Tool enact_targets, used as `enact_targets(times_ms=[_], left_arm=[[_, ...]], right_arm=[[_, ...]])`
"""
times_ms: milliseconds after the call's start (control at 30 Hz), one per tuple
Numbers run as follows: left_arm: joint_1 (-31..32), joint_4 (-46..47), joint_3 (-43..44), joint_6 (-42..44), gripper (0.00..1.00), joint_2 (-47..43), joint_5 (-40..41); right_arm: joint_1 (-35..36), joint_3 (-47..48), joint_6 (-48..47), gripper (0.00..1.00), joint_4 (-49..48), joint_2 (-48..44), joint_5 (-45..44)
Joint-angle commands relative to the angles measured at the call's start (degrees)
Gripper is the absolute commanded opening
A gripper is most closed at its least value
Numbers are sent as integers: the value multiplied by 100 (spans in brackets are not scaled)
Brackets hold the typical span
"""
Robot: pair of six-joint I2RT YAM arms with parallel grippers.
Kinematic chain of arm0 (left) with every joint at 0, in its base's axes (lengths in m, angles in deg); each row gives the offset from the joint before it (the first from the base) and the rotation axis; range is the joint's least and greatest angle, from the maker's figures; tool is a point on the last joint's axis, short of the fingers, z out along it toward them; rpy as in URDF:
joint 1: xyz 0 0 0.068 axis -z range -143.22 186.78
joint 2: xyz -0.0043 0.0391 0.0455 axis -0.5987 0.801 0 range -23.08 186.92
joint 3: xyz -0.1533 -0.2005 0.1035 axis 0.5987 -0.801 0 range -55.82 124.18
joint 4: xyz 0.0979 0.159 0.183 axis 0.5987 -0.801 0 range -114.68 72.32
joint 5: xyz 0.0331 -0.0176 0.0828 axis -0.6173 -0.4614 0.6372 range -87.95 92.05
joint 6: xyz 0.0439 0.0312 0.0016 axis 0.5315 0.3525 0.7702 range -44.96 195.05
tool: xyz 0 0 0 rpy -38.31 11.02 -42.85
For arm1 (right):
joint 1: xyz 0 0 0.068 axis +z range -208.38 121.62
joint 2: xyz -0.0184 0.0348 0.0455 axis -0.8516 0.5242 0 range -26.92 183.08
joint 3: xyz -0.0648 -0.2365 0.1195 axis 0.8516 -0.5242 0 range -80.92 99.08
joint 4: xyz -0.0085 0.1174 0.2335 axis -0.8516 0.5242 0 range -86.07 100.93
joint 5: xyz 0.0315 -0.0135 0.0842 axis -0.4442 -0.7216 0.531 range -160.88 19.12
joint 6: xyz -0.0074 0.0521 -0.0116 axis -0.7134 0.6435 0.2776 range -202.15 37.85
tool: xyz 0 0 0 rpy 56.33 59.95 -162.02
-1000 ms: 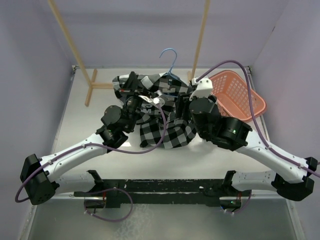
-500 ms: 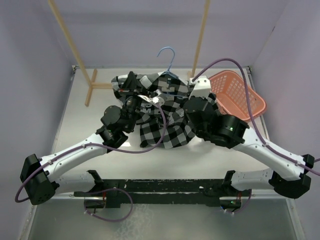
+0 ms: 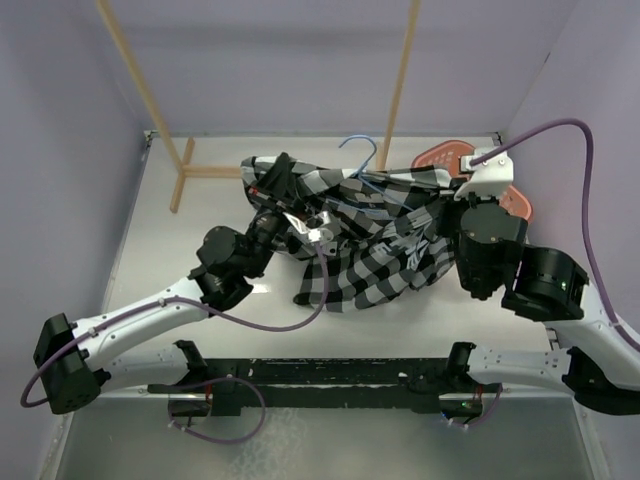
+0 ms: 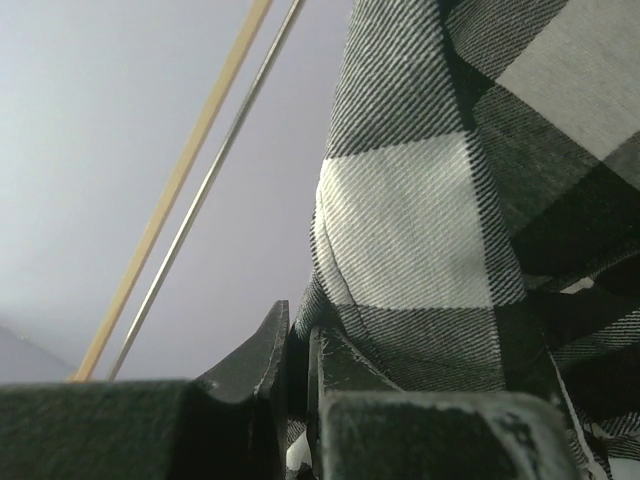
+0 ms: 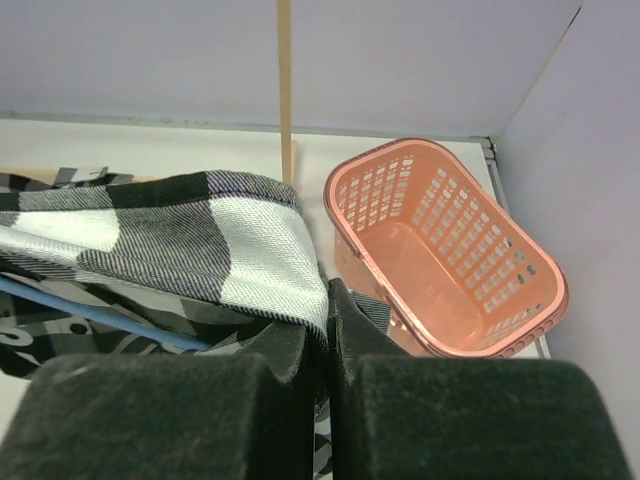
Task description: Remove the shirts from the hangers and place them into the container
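Note:
The black-and-white checked shirt is stretched across the table between both grippers. My left gripper is shut on the shirt's left end; the left wrist view shows cloth pinched in the narrow gap of the left gripper. My right gripper is shut on the shirt's right edge, and the fold runs down between the right gripper's jaws. The light-blue hanger is still inside the shirt with its hook poking out at the top; its wire shows under the cloth. The salmon-pink basket stands empty just right of the right gripper and is mostly hidden by the arm from above.
The tan wooden rack frame has posts at the back left and back centre, with a foot bar on the table. Lavender walls close in the table on three sides. A purple cable loops over the right arm.
My right gripper closed on the shirt's edge and pulled it right toward the basket, spreading the bunched cloth out. The hanger shifted right with it. The left gripper kept its hold.

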State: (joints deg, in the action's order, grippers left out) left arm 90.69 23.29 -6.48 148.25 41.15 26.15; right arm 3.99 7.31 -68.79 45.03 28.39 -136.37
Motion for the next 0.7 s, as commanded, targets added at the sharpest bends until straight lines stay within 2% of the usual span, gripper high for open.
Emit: enact_targets(times_ms=[0, 200, 367, 500, 567, 667], left_arm=[[-303, 597, 76, 93, 0, -839, 1083], [-486, 170, 501, -225, 0, -1048, 1179], [-766, 298, 725, 302, 0, -717, 1114], [-801, 622, 931, 718, 0, -457, 1072], [-837, 714, 1048, 805, 0, -436, 1025], [-956, 501, 1240, 629, 0, -544, 891]], right_arm=[[-111, 120, -553, 0, 62, -670, -1703], [-115, 679, 1236, 0, 2460, -595, -677], [-116, 1084, 1361, 0, 3326, -354, 739], [-116, 1316, 1292, 0, 3610, -249, 1643], [-113, 1431, 1560, 0, 4036, -118, 1623], [-113, 1457, 2025, 0, 4678, -88, 984]])
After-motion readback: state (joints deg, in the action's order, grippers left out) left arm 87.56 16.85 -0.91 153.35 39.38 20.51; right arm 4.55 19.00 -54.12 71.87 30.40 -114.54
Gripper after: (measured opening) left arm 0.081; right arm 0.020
